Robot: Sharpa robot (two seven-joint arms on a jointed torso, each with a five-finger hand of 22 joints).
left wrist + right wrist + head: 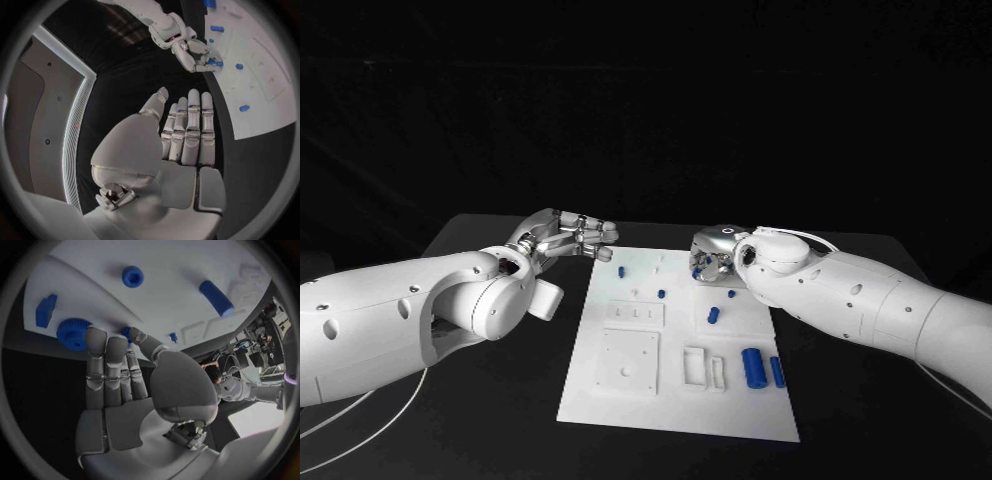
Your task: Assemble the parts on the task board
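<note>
White task board [625,395] lying flat on the black table [488,420], between both arms. Left hand [567,238] beside the board's far left corner, fingers extended together, holding nothing. Right hand [718,252] over the far right edge, fingertips at a blue gear [73,333]; grip cannot be determined. 2 blue cylinders [764,369] lie near the right edge.
</note>
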